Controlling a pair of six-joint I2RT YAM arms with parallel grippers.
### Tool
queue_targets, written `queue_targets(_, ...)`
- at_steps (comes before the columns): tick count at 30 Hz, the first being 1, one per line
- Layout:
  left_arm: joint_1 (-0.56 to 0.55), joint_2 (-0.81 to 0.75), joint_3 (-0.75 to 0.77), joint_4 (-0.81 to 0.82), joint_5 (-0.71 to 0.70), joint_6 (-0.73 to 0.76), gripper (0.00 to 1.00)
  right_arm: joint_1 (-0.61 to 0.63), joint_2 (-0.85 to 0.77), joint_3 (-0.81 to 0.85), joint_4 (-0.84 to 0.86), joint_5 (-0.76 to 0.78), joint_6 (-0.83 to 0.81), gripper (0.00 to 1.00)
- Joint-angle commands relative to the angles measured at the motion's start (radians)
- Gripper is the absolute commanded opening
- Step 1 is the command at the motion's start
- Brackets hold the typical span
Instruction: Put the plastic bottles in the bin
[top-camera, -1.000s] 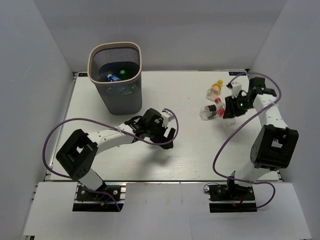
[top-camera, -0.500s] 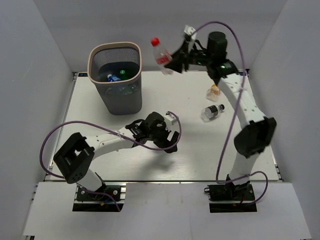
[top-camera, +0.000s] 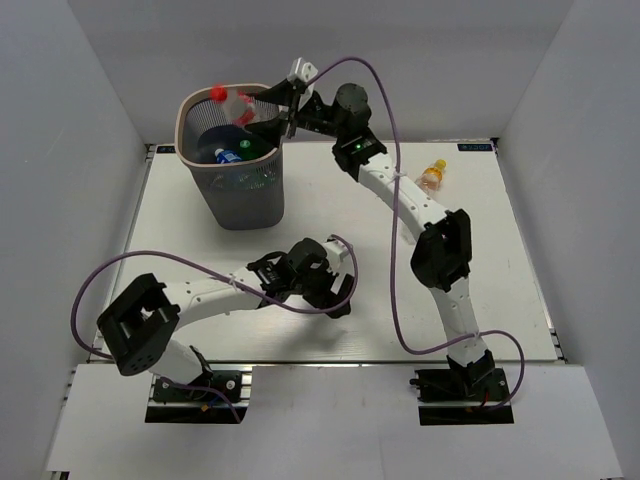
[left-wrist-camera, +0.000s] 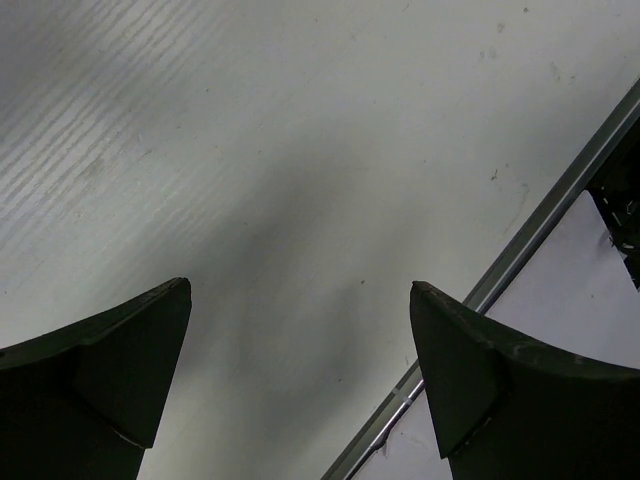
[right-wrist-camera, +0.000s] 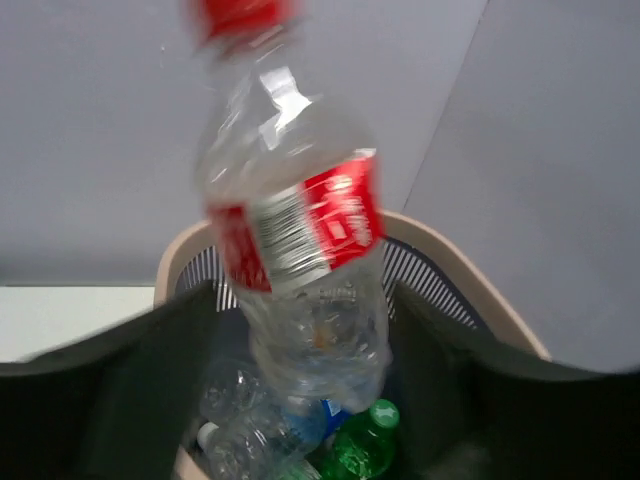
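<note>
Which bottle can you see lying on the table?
The small orange bottle, yellow cap, far right; the other visible ones are in or over the bin.

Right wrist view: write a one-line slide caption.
Red-labelled clear bottle between the right gripper's fingers, above the bin's open mouth, green bottle and others already inside.

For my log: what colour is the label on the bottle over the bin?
Red and white label; right wrist view is clearest.
</note>
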Motion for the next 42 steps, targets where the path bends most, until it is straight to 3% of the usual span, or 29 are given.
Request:
queue_targets(1, -0.02, -0.054, 0.032, 0.012, -0.061, 0.023, 1.0, 0.005, 0.027, 0.016, 0.124, 0.08, 0.018, 0.82)
queue_targets(3, -0.029, -0.025, 0.067, 0.002, -0.081, 0.086, 1.0, 0.004, 0.024, 0.017, 0.108, 0.091, 0.008, 0.9)
queue_targets(9, -0.029, 0.062, 0.156, 0.065, -0.122, 0.278, 1.0, -0.047, -0.137, -0.026, 0.03, 0.158, -0.013, 0.9)
queue_targets(11, -0.029, 0.108, 0.195, 0.108, -0.122, 0.339, 1.0, -0.102, -0.197, -0.104, -0.049, 0.216, -0.071, 0.8)
queue_targets(13, -0.029, 0.147, 0.248, 0.133, -0.122, 0.376, 1.0, -0.151, -0.338, -0.218, -0.094, 0.32, -0.099, 0.57)
queue_targets(14, -0.029, 0.168, 0.268, 0.155, -0.113, 0.399, 1.0, -0.195, -0.372, -0.256, -0.144, 0.341, -0.12, 0.09)
queue_targets(15, -0.029, 0.214, 0.29, 0.166, -0.113, 0.437, 1.0, -0.216, -0.482, -0.288, -0.189, 0.4, -0.13, 0.0)
queue_targets(17, -0.029, 0.265, 0.359, 0.191, -0.113, 0.47, 1.0, -0.305, -0.568, -0.423, -0.296, 0.483, -0.189, 0.0)
queue_targets(18, -0.029, 0.292, 0.385, 0.2, -0.104, 0.5, 1.0, -0.332, -0.587, -0.455, -0.481, 0.503, -0.193, 0.0)
queue_targets(21, -0.029, 0.401, 0.497, 0.212, -0.079, 0.542, 1.0, -0.47, -0.665, -0.556, -0.655, 0.558, -0.193, 0.0)
queue_targets(22, -0.02, 0.465, 0.57, 0.199, -0.079, 0.551, 1.0, -0.531, -0.709, -0.582, -0.789, 0.542, -0.194, 0.1)
queue_targets(24, -0.02, 0.532, 0.647, 0.177, -0.07, 0.563, 1.0, -0.665, -0.746, -0.737, -0.87, 0.481, -0.205, 0.56)
queue_targets(26, -0.02, 0.59, 0.73, 0.177, -0.052, 0.591, 1.0, -0.754, -0.851, -0.878, -0.892, 0.412, -0.214, 0.65)
queue_targets(31, -0.02, 0.723, 0.805, 0.242, -0.099, 0.59, 1.0, -0.84, -1.027, -1.113, -0.919, 0.333, -0.243, 0.69)
queue_targets(35, -0.02, 0.805, 0.885, 0.266, -0.073, 0.58, 1.0, -0.897, -1.107, -1.152, -0.973, 0.267, -0.255, 0.69)
queue_targets(42, -0.029, 0.966, 1.095, 0.237, -0.15, 0.571, 1.0, -0.96, -1.167, -1.213, -0.998, 0.204, -0.263, 0.69)
